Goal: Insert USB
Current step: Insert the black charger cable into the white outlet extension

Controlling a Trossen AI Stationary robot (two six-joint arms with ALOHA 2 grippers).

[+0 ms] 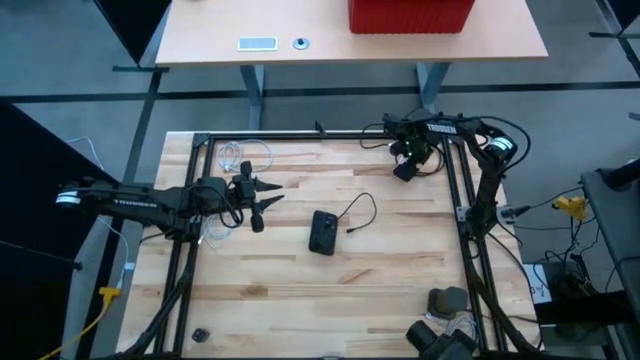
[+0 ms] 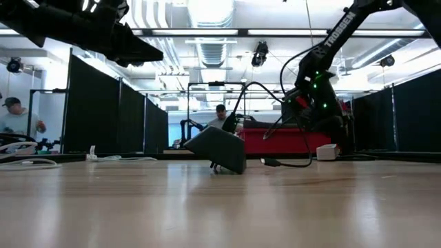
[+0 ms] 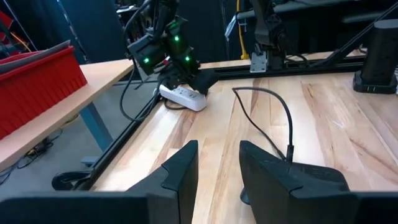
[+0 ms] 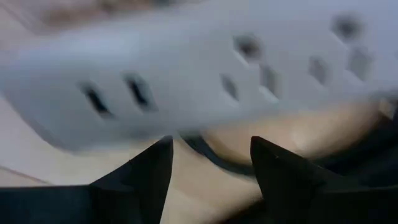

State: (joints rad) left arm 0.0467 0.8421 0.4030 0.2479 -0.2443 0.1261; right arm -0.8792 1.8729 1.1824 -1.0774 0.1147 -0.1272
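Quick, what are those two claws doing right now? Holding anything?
Left gripper: open, holding nothing, above the table.
Right gripper: open, holding nothing, right at the white power strip.

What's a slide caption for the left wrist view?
Left gripper open over the black device; right gripper at the white power strip.

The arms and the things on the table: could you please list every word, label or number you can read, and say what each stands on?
"TROSSEN" on the right arm, white letters, in the high view.
"TROSSEN" on the same arm's link in the low view, running up it.
White lettering on the left arm: too small to read surely.
Black device, power strip, red bin: no readable text.
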